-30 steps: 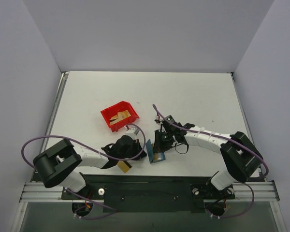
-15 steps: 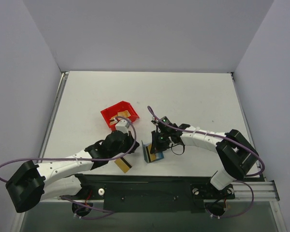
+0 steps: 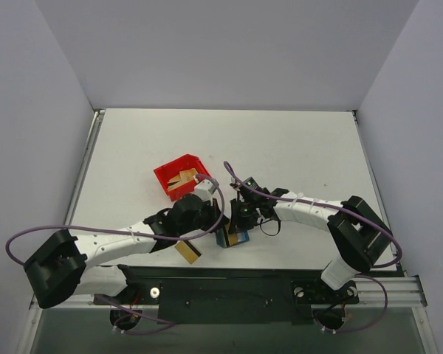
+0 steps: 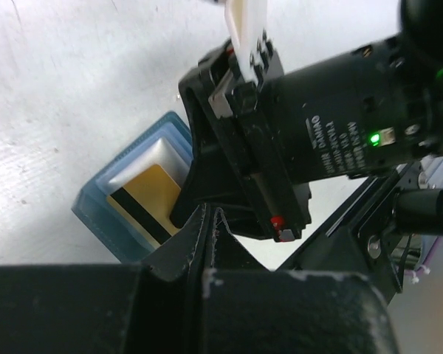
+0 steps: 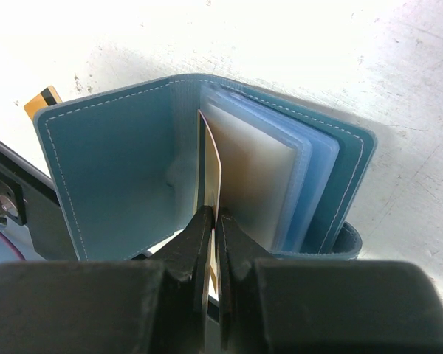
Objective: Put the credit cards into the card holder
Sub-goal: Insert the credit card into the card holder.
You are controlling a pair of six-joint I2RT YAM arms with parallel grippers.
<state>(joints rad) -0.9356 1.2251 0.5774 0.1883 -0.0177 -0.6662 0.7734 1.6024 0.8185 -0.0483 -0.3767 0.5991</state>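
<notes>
Near the front middle of the tabletop [image 3: 295, 147], seen from above, the card holder [image 3: 232, 237] is standing open between both hands, with the right hand [image 3: 241, 220] hovering directly over it and the left hand [image 3: 213, 227] just beside it.

Left wrist: the left hand is sitting clenched with nothing showing between its fingers, and the holder is lying ahead-left.

Right wrist: the right hand is pinching a card [image 5: 210, 169] edge-on. The card's long axis is pointing straight ahead into the pockets, so the push is probably going along that line.

Top view: high behind the arm bases, looking down over the whole white table [image 3: 303, 147]. Wrist views: close range, low, both trained on the teal-blue folding card holder [image 3: 231, 237] [image 4: 103, 210] [image 5: 111, 162], common to all three.
</notes>
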